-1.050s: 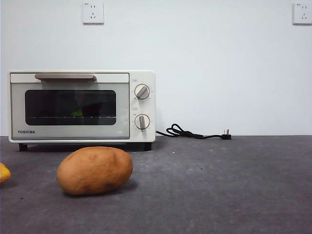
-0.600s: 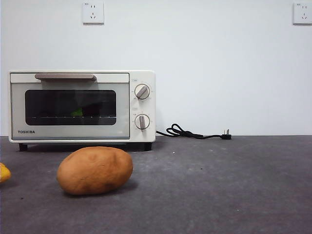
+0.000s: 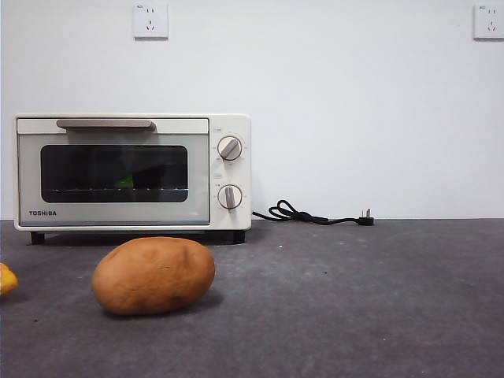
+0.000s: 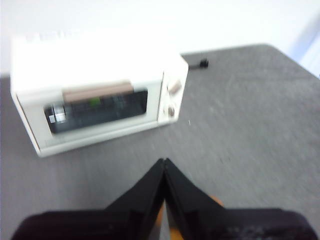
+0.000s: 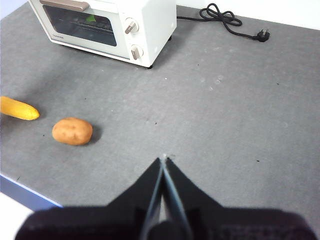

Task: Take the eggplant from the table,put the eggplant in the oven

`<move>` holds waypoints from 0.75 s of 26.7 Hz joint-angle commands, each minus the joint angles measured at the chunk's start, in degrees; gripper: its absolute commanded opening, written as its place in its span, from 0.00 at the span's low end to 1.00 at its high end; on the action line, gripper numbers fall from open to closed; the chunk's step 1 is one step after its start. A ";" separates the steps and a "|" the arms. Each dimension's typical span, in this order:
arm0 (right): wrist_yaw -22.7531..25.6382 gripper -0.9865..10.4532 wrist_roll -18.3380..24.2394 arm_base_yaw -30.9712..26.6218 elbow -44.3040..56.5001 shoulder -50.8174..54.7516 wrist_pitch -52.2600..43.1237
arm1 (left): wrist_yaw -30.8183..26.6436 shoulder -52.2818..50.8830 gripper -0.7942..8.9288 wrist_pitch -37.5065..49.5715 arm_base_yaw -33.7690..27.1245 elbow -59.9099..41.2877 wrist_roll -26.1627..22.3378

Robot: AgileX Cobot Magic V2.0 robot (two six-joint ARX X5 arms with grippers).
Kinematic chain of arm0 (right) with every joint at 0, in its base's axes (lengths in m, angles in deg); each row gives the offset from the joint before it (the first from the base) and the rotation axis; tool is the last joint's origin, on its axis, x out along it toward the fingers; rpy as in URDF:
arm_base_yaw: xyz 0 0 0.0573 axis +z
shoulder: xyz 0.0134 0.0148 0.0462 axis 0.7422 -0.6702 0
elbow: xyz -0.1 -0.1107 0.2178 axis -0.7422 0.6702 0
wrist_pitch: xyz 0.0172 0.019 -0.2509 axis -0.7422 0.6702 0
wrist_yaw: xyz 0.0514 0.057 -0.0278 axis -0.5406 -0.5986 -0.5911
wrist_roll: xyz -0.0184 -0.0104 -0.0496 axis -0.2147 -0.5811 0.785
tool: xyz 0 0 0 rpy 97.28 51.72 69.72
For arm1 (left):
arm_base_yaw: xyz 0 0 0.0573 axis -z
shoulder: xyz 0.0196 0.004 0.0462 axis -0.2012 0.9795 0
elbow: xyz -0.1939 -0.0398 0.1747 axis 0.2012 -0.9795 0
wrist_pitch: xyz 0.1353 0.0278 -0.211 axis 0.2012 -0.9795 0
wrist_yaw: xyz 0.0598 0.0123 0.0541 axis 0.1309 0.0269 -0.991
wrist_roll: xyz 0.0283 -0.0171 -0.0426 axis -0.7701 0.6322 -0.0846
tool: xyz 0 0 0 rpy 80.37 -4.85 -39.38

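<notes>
Front view: eggplant [image 3: 124,182] inside oven [image 3: 132,172]

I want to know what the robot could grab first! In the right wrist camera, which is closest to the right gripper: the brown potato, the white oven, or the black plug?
1. The round brown potato, on the grey table, closest to the right gripper.
2. The cream-white toaster oven, at the back.
3. The black plug on its cord, at the far edge.
</notes>
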State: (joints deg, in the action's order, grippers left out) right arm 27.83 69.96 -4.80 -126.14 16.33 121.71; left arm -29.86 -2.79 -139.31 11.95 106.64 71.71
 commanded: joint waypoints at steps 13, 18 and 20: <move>0.09 0.09 -0.42 0.04 0.46 0.04 1.44 | 0.52 -12.63 0.08 27.28 -5.38 -8.87 -14.82; 0.09 0.09 -0.42 0.04 0.46 0.04 1.44 | 0.55 -19.10 0.08 38.42 -6.03 -21.99 -14.80; 0.11 0.09 -0.42 0.04 0.46 0.04 1.44 | 0.55 -21.24 0.08 40.68 -6.03 -27.43 -14.21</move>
State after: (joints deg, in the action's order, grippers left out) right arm 27.85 69.96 -4.80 -126.14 16.33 121.71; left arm -29.35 -23.29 -99.38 6.13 81.84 57.65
